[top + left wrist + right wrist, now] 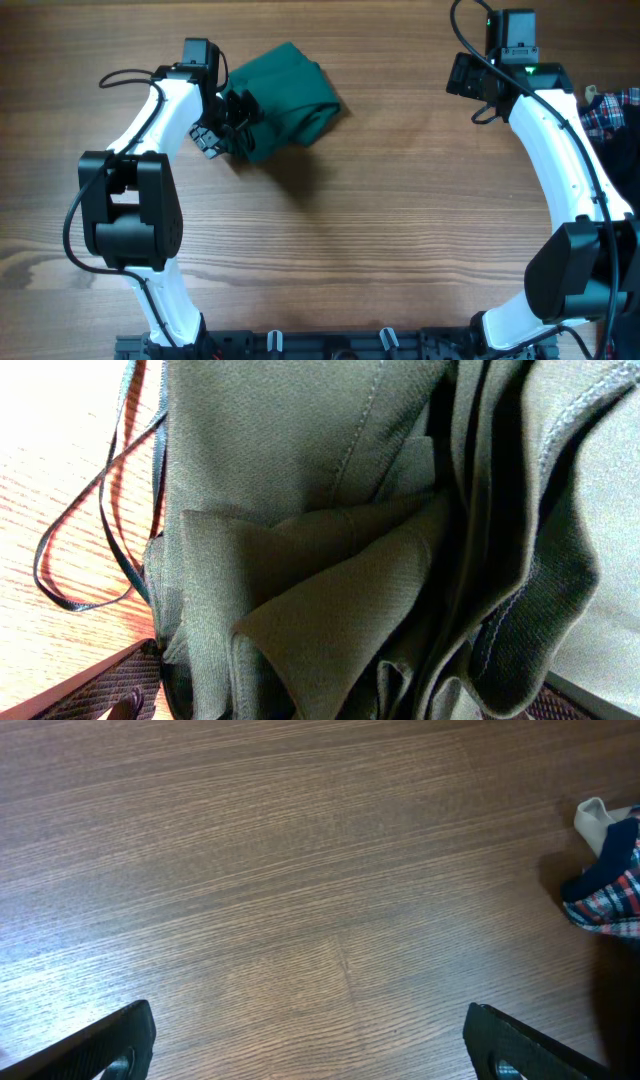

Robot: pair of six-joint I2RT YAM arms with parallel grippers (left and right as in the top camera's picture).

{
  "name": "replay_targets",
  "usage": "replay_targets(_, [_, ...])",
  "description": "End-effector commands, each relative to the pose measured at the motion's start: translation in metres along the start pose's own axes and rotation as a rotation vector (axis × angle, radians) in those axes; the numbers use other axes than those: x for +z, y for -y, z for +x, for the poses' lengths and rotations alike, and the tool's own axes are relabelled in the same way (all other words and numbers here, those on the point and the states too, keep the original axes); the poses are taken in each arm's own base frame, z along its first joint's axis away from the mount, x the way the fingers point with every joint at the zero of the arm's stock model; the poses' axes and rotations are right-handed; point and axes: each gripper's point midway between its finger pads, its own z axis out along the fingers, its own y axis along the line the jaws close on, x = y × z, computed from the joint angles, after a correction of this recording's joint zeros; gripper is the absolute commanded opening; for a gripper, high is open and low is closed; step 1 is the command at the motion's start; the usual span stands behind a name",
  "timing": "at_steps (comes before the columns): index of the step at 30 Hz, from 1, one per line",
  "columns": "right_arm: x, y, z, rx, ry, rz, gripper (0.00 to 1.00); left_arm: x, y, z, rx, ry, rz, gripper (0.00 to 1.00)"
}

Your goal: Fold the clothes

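The clothes form a compact bundle (folds uneven), so folding appears nearly complete; left gripper stands released astride its edge, right gripper released above the table.

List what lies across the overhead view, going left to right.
left gripper → dark green garment → right gripper → red-blue plaid cloth at the right edge

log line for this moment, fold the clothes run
green garment: bunched heap on table | left gripper: open, fabric between jaws | right gripper: open, empty, over bare wood
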Motion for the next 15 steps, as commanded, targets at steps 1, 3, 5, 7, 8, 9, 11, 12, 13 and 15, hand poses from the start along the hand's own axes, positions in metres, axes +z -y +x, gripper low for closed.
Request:
replay_targets(1, [0.007, 0.000, 0.006, -0.006, -0.021, -0.002, 1.00, 0.000, 0.000, 0.002, -0.042, -0.010, 0.010, 1.00])
replay_targets(3, [0.007, 0.000, 0.006, -0.006, -0.021, -0.002, 1.00, 0.000, -0.001, 0.004, -0.062, -0.016, 0.005, 1.00])
replay_targets(5, [0.007, 0.000, 0.006, -0.006, -0.021, -0.002, 1.00, 0.000, -0.001, 0.005, -0.076, -0.018, 0.003, 1.00])
replay_targets(7, [0.007, 0.000, 0.006, -0.006, -0.021, -0.002, 1.00, 0.002, -0.003, 0.003, -0.096, -0.010, 0.000, 1.00])
replay_targets(8, [0.007, 0.000, 0.006, -0.006, -0.021, -0.002, 1.00, 0.006, -0.004, 0.003, -0.099, -0.003, 0.008, 1.00])
replay_targets(9, [0.007, 0.000, 0.006, -0.006, -0.021, -0.002, 1.00, 0.009, -0.004, 0.003, -0.106, -0.001, 0.010, 1.00])
replay_targets(11, [0.007, 0.000, 0.006, -0.006, -0.021, -0.002, 1.00, 0.015, -0.007, 0.007, -0.114, -0.009, 0.013, 1.00])
replay_targets(12, [0.007, 0.000, 0.006, -0.006, -0.021, -0.002, 1.00, 0.017, -0.008, 0.008, -0.114, -0.012, 0.011, 1.00])
replay_targets(13, [0.007, 0.000, 0.006, -0.006, -0.021, -0.002, 1.00, 0.019, -0.009, 0.010, -0.111, -0.014, 0.009, 1.00])
replay_targets(15, [0.007, 0.000, 0.006, -0.006, -0.021, -0.002, 1.00, 0.025, -0.010, 0.014, -0.104, -0.014, 0.010, 1.00])
